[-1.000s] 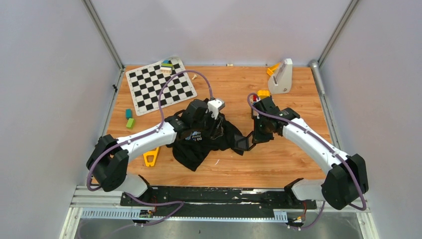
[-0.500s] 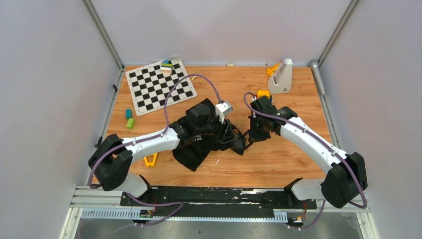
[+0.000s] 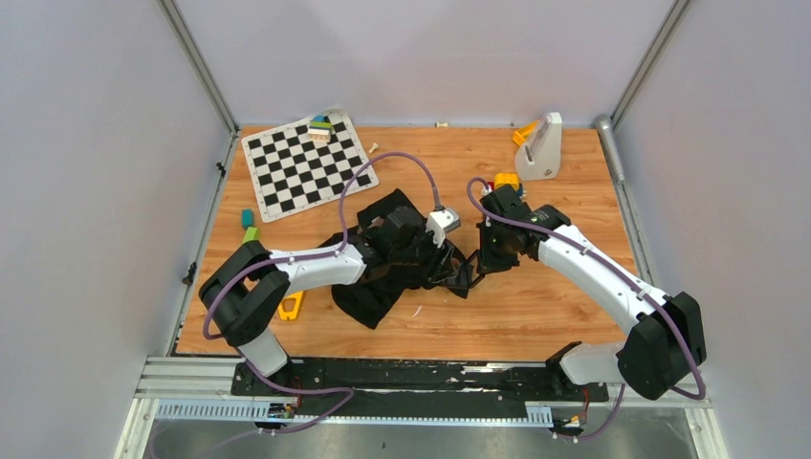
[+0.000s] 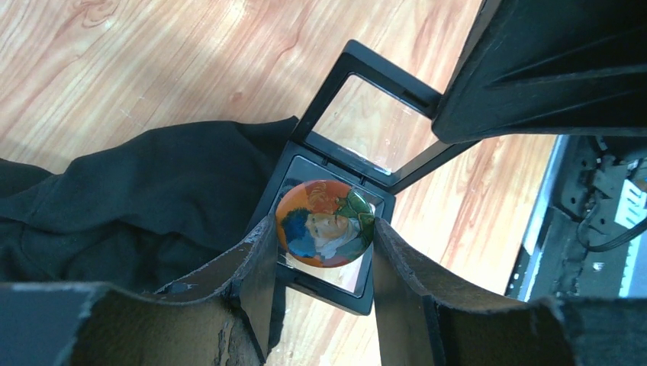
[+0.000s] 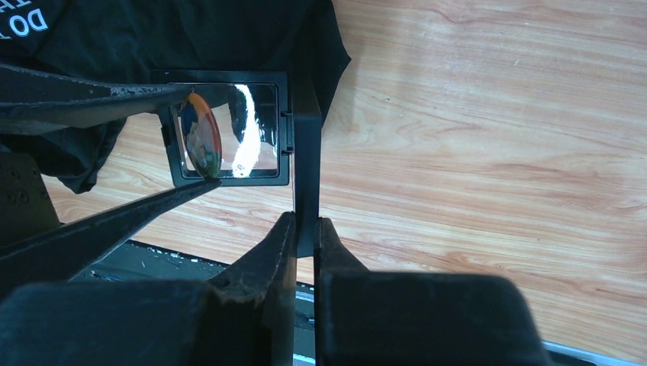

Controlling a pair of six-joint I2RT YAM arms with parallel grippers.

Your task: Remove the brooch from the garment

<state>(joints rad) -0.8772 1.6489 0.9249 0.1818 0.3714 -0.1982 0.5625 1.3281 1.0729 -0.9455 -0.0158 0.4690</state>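
The brooch (image 4: 324, 223) is a round badge with an orange, blue and green painted portrait. My left gripper (image 4: 323, 232) is shut on it by its edges, just above the lower half of an open black frame case (image 4: 324, 288). It shows edge-on in the right wrist view (image 5: 202, 145). My right gripper (image 5: 305, 229) is shut on the case's upright lid (image 5: 305, 152). The garment (image 3: 368, 287), a black T-shirt with white lettering, lies crumpled to the left of the case (image 4: 137, 198). In the top view, both grippers meet at the case (image 3: 464, 277).
A checkerboard mat (image 3: 308, 164) with coloured blocks (image 3: 320, 124) lies at the back left. Small green and teal blocks (image 3: 249, 227) and a yellow tool (image 3: 290, 306) lie left of the shirt. A white stand (image 3: 542, 145) is at the back right.
My left gripper has moved right from over the shirt to the open case held by my right gripper. The right arm has shifted slightly left.
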